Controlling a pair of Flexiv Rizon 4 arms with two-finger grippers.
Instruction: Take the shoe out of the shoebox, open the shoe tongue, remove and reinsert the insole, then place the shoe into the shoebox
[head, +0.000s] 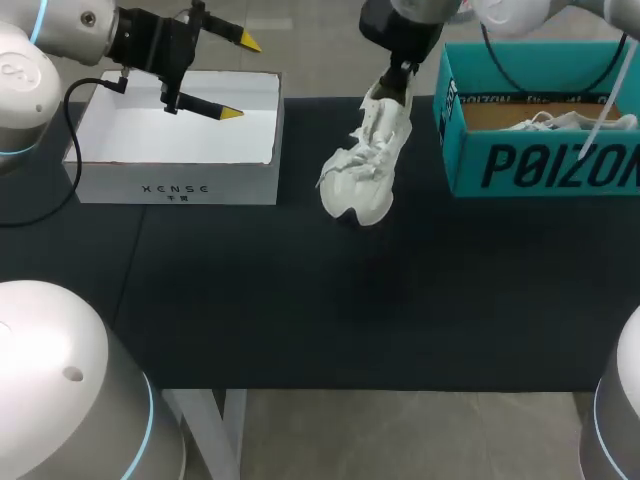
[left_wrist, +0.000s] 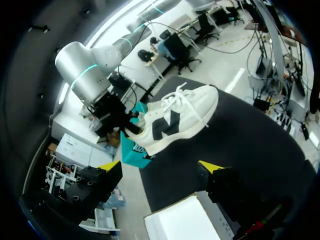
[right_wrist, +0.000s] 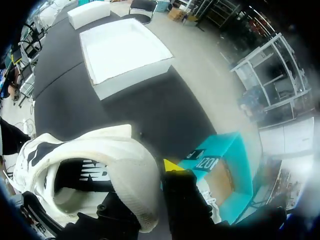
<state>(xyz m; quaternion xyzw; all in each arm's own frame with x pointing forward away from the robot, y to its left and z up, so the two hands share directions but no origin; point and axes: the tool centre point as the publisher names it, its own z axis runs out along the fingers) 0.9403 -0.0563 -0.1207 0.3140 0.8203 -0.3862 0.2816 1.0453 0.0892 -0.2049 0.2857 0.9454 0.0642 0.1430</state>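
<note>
Shoe's out at least: white lace-up sneaker (head: 365, 165) tilted toe-down over the black table (head: 350, 300) between the white cardboard shoebox (head: 180, 185) and teal box (head: 540, 165), right gripper (head: 398, 80) clamped on its heel, left gripper (head: 241, 77) wide open and empty, so tongue, insole and re-boxing remain.

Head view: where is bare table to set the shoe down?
The wide front strip of table, nearer than the white box, white shoe and teal box, is bare. The gap between shoe and teal box is bare too, but narrow.
</note>
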